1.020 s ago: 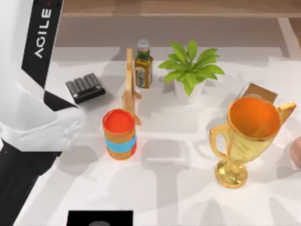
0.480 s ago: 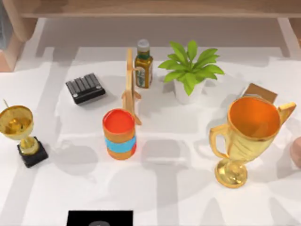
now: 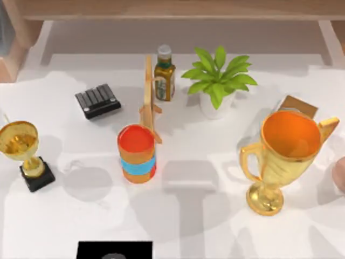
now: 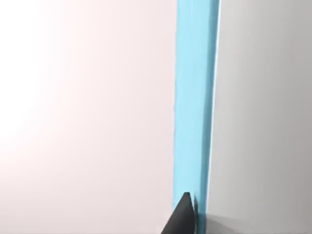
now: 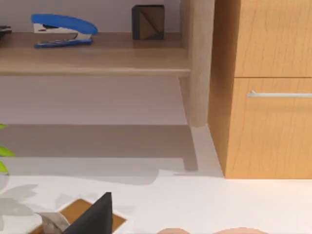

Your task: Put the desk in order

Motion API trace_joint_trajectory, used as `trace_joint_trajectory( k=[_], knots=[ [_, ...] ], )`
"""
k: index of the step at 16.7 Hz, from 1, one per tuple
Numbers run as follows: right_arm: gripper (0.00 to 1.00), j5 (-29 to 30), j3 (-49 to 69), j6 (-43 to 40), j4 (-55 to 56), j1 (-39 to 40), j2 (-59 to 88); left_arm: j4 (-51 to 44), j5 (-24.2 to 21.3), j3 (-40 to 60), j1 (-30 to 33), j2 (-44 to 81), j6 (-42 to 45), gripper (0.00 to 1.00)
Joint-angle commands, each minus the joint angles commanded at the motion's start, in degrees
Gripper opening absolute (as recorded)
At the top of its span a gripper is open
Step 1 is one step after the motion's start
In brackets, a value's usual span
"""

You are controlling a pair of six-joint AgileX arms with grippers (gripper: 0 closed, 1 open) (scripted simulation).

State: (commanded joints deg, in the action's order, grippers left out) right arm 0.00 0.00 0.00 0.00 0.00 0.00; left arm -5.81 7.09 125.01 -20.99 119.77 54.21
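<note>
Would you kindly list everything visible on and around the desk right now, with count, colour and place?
desk: one, white, under everything
large trophy cup: one, gold, right side
small trophy: one, gold on black base, left edge
cylinder can: one, orange with blue band, centre
wooden stand: one, light wood, behind the can
bottle: one, olive with pale cap, back centre
potted plant: one, green in white pot, right of the bottle
keypad-like block: one, black, back left
brown card: one, behind the large cup
stapler: one, blue, on the shelf
small box: one, dark, on the shelf
drawer cabinet: one, wooden
left gripper: dark fingertip against a blue strip
right gripper: dark fingertip above the desk
</note>
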Motion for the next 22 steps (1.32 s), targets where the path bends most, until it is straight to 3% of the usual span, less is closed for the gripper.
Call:
trace_joint_trajectory(
  k=[5, 9, 12, 16, 19, 22],
  knots=[
    [1.00, 0.0, 0.0, 0.0, 0.0, 0.0, 0.0, 13.8, -10.0, -31.2, -14.4, -5.1, 18.0, 0.00],
    [1.00, 0.0, 0.0, 0.0, 0.0, 0.0, 0.0, 24.4, -19.1, -51.7, -19.7, -7.7, 30.2, 0.00],
    [1.00, 0.0, 0.0, 0.0, 0.0, 0.0, 0.0, 32.2, -26.6, -62.4, -18.7, -9.8, 37.5, 0.00],
    [1.00, 0.0, 0.0, 0.0, 0.0, 0.0, 0.0, 40.6, -35.1, -69.9, -12.5, -11.4, 43.7, 0.00],
    [1.00, 0.0, 0.0, 0.0, 0.0, 0.0, 0.0, 43.3, -38.4, -71.9, -8.8, -11.2, 45.6, 0.00],
    [1.00, 0.0, 0.0, 0.0, 0.0, 0.0, 0.0, 43.5, -38.6, -72.0, -8.6, -11.2, 45.7, 0.00]
  ],
)
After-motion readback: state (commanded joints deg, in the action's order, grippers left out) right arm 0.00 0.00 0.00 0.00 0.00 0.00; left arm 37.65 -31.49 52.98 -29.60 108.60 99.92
